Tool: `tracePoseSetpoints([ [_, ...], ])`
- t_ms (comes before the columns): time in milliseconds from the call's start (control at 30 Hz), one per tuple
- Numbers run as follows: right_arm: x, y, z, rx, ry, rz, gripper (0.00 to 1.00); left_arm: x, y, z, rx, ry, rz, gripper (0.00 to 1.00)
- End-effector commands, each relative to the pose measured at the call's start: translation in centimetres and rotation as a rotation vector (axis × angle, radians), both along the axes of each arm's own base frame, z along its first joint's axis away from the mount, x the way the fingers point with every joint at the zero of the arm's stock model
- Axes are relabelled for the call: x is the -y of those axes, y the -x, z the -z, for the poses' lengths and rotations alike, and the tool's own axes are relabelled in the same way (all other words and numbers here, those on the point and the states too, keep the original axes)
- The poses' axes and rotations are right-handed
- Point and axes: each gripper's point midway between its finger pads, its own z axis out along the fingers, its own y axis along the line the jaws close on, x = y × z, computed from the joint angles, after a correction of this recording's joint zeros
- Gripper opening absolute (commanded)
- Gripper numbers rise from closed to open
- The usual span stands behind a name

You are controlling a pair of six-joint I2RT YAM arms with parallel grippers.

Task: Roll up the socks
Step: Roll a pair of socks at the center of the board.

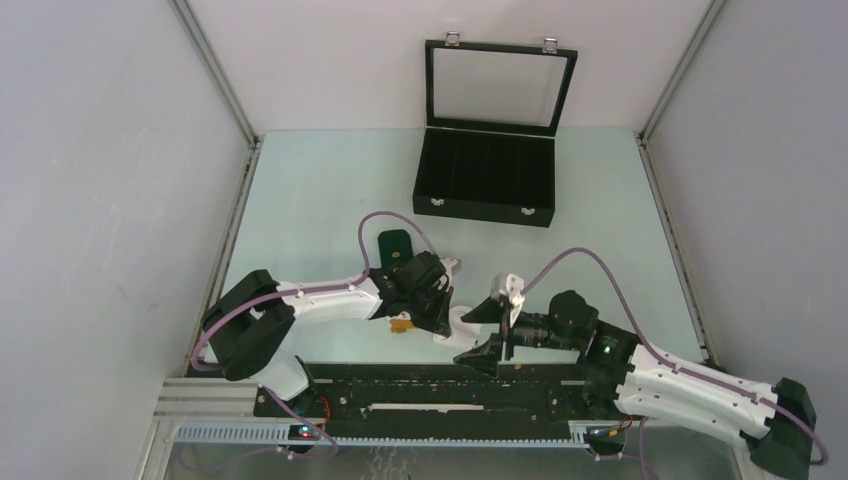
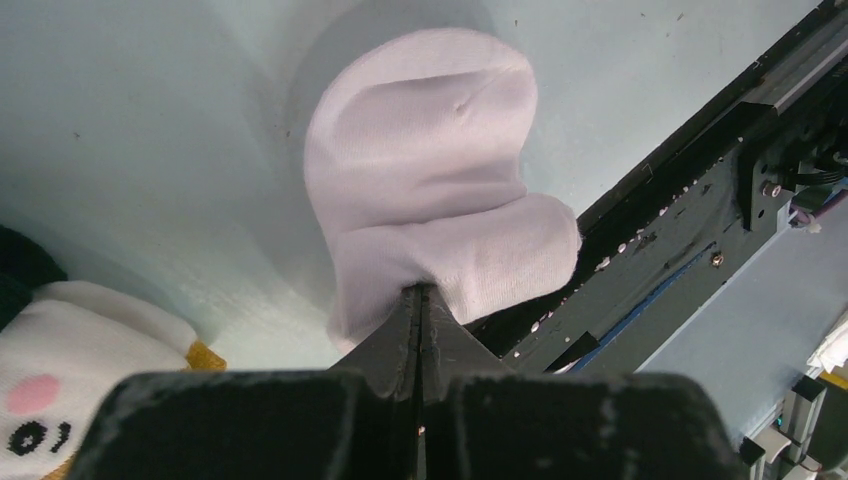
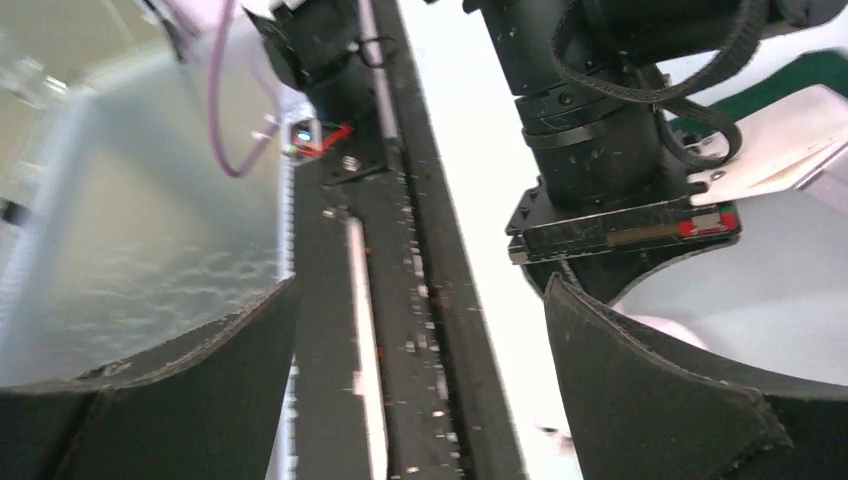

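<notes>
The white sock (image 2: pixel 430 200) lies bunched and folded over on the pale table, close to the black rail. My left gripper (image 2: pixel 420 292) is shut on its near edge, with the fingers pressed together in the fabric. From above, this sock (image 1: pixel 460 326) shows just right of the left gripper (image 1: pixel 440 312). The dark green sock (image 1: pixel 395 244) lies partly under the left arm, and its white-orange end (image 2: pixel 60 400) shows at the lower left of the left wrist view. My right gripper (image 1: pixel 482 333) stands open beside the white sock with nothing between its fingers (image 3: pixel 650 390). It hangs over the rail (image 3: pixel 420 285).
A black case (image 1: pixel 487 190) with its glass lid raised stands at the back of the table. The black mounting rail (image 1: pixel 440 385) runs along the near edge. Frame posts and white walls close in both sides.
</notes>
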Motion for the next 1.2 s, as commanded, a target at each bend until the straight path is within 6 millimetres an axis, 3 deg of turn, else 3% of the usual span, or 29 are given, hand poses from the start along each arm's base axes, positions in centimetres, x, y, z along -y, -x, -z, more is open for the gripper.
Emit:
tracePoseSetpoints([
  [0,1.0,-2.9,3.4,0.3,0.195,0.196,0.94,-1.0,0.9,1.9,0.004,-0.05,0.031,0.0],
  [367,0.2,-2.0,7.8,0.736,0.518,0.149,0.85,-0.6,0.9,1.9,-0.006,-0.046,0.038,0.0],
  [667,0.1,-1.1,11.4,0.75,0.655,0.042,0.68,-0.6,1.0,2.3,-0.014,-0.051,0.047,0.0],
  [1000,-1.3,-1.5,12.5,0.775,0.675,0.039,0.53,-0.6,1.2,2.5,-0.024,-0.055,0.052,0.0],
  [1167,-1.8,-1.7,12.6,0.776,0.668,0.037,0.51,-0.7,1.3,2.5,-0.027,-0.057,0.052,0.0],
])
